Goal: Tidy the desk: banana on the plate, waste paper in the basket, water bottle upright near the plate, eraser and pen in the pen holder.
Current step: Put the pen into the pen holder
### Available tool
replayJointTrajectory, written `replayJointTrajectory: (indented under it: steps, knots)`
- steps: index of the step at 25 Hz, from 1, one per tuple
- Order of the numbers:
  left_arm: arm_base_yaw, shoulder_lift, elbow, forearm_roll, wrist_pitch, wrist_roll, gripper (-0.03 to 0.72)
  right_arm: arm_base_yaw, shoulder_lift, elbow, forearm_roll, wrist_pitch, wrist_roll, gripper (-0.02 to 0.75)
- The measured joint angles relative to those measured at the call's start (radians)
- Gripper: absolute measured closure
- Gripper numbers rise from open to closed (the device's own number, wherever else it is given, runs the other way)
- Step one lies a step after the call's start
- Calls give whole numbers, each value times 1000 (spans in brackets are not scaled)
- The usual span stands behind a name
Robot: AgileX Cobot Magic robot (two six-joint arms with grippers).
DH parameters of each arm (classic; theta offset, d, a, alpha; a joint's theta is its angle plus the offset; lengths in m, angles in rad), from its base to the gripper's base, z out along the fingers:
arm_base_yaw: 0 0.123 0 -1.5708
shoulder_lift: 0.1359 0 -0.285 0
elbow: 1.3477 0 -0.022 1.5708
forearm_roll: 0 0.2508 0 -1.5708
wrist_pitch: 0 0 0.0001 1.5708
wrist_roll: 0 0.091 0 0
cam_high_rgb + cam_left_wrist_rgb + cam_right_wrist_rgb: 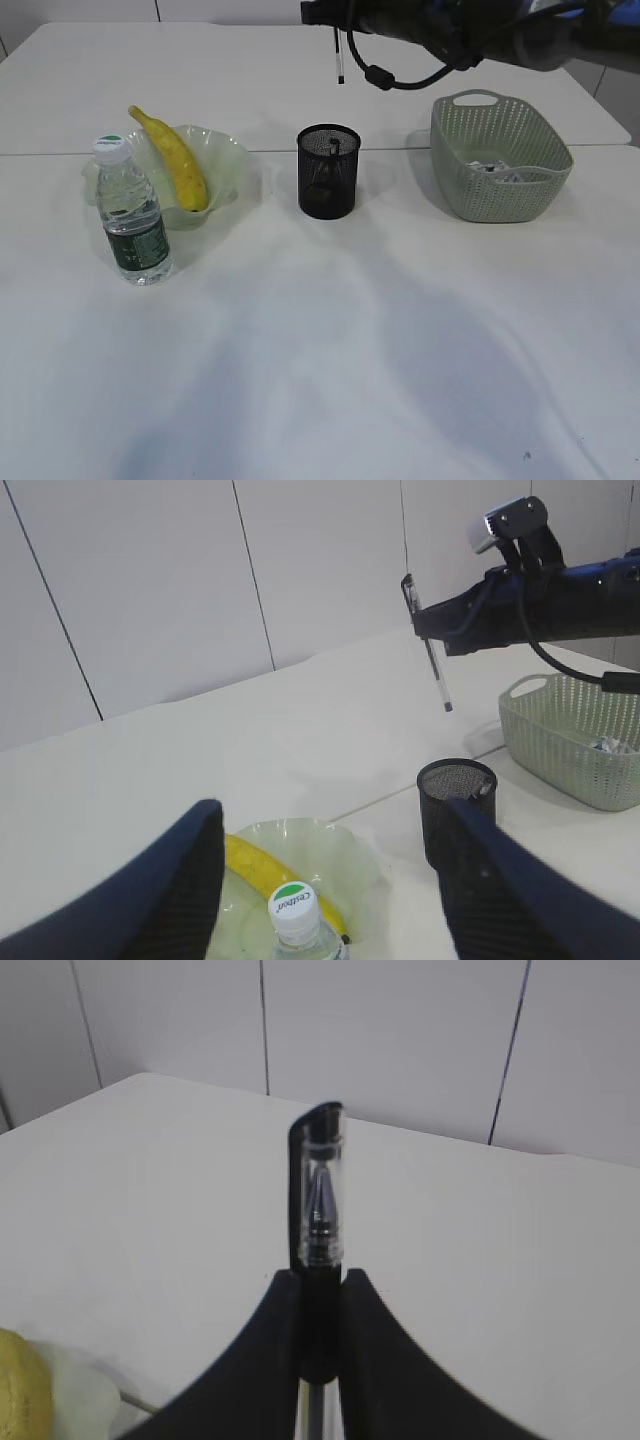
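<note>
Pen dangles high over the table, pinched in the right claw, whose dark jaws sit together on the barrel just below the clear cap, and it hangs nearly straight down with its lower end pointing toward the pen holder well beneath it. It looks light, stiff and slim, a smooth plastic stick that could swivel or slip in a narrow pinch, so a hold on the barrel close under the cap, as seen here, seems the sensible place. The holder is a black mesh cylinder with an open top, and some small dark thing shows inside it, too unclear to name. The left claw hangs idle with its jaws wide apart and nothing between them, above the water bottle, which stands upright with its green-and-white cap just beside the plate. That plate is pale green, translucent and wavy-rimmed, and the banana lies across it, yellow and curved. Off to the right sits the basket, grey-green woven plastic with handle cut-outs, holding crumpled waste paper. By the look of it, dropping the pen into the holder is the step in hand.
</note>
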Motion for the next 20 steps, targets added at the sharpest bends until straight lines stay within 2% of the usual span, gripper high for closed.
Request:
replayJointTrajectory:
  steps: [10, 16, 20]
  knots:
    - [0, 4, 0, 0, 0, 0, 214, -4, 6, 49, -70, -137, 0, 676]
    - [0, 36, 0, 0, 0, 0, 214, -8, 6, 49, -88, -154, 0, 677]
    - [0, 43, 0, 0, -9, 0, 214, -17, 6, 70, -124, -235, 0, 677]
